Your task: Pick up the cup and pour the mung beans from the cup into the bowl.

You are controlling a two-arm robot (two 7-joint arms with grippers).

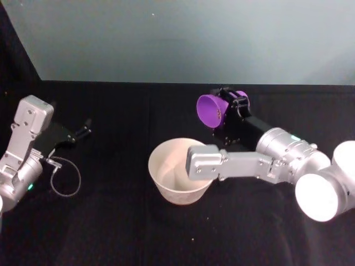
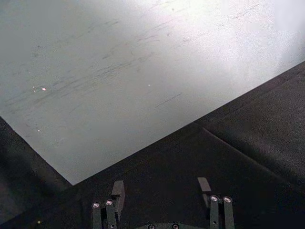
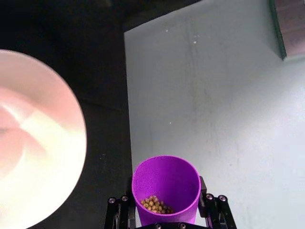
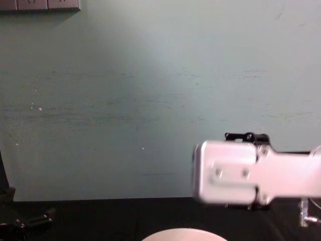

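Now right gripper (image 1: 224, 108) clamped on tilted cup (image 1: 209, 111), raised beside bowl (image 1: 153, 166); left gripper (image 2: 161, 187) parked, fingers (image 2: 117, 190) apart.

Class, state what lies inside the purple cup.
Inside the cup, held tilted by the right gripper, lies a small heap of mung beans. The cup floor beneath them is hidden.

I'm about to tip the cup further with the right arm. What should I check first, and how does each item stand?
1. Grip: the right pincer is shut on the cup: ok.
2. Load: mung beans lie inside the cup: ok.
3. Target: the bowl stands upright, inside looks bare: ok.
4. Aim: cup mouth above the bowl: cannot tell; the head view puts it beyond the far rim.
5. Clearance: the left pincer is open, parked far left, away from the bowl: ok.
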